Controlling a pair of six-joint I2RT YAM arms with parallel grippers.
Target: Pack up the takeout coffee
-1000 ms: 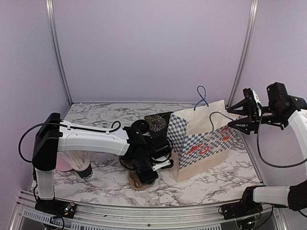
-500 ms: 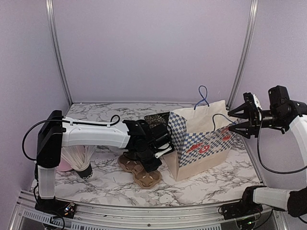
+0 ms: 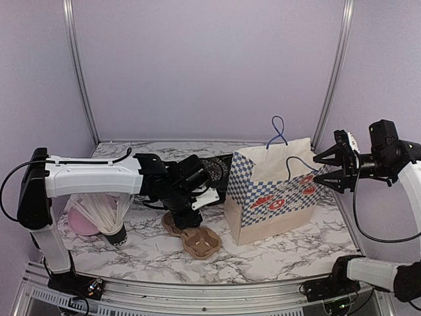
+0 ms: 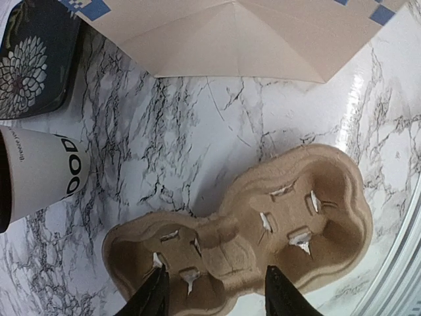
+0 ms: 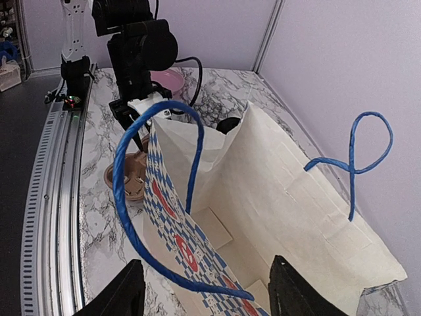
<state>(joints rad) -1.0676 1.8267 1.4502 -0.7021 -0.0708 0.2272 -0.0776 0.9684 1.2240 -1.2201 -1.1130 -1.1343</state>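
One white paper cup (image 4: 41,176) with dark lettering stands at the left edge of the left wrist view, its black lid cut off by the frame. The arm hides it in the top view, and no second white cup shows. My left gripper (image 3: 189,214) (image 4: 218,297) is open and empty, its fingers astride the near edge of the brown cardboard tray (image 4: 250,224) (image 3: 196,239) just above it. The checked paper bag (image 3: 270,196) (image 5: 263,197) stands open right of the tray. My right gripper (image 3: 321,170) (image 5: 217,297) is open at the bag's right end, with the bag's blue handle (image 5: 122,197) looping between its fingers.
A black cup of white sticks (image 3: 110,218) and a pink bowl (image 3: 80,225) stand at the left. A dark flower-patterned box (image 3: 214,168) (image 4: 29,62) lies behind the tray, against the bag. The metal rail (image 3: 197,289) runs along the near edge.
My left arm has drawn back to the left, away from the bag, uncovering the tray on the table. The bag has shifted slightly left. My right gripper has dropped a little.
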